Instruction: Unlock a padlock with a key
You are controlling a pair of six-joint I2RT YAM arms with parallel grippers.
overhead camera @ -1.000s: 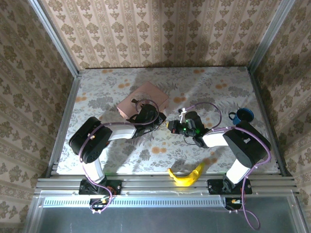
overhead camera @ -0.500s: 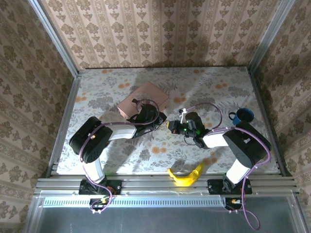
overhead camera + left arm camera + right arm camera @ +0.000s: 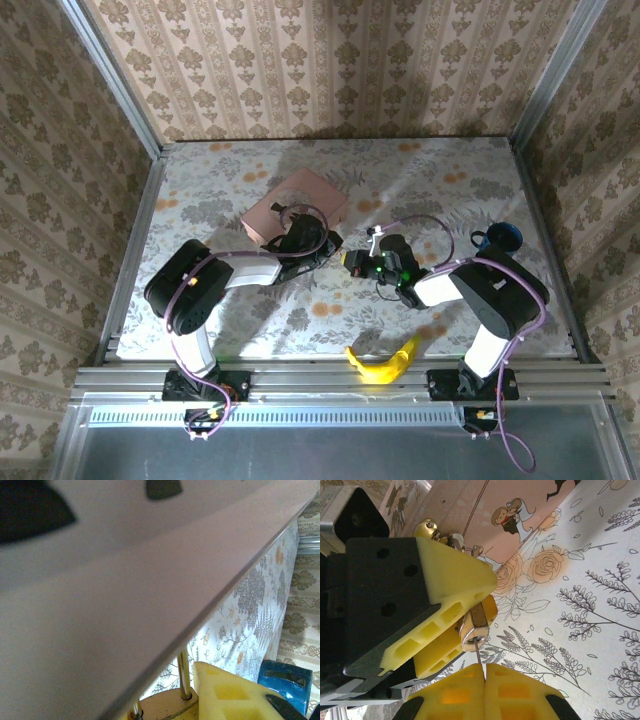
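The left wrist view catches the padlock [image 3: 165, 706], brass body and shackle legs, under the pink tin [image 3: 125, 605]. The right wrist view shows the grips: left fingers [image 3: 455, 575] clamped on the padlock, right fingers [image 3: 512, 685] together on the key [image 3: 478, 652], its tip at the padlock. From above, padlock and key are too small to make out on the tabletop [image 3: 200, 200].

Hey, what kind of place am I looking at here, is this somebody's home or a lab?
Most likely a lab test booth dressed to look homely, not a real room: patterned wallpaper on panels held by a metal frame, a flowery tablecloth, and robot arms bolted to the front rail.
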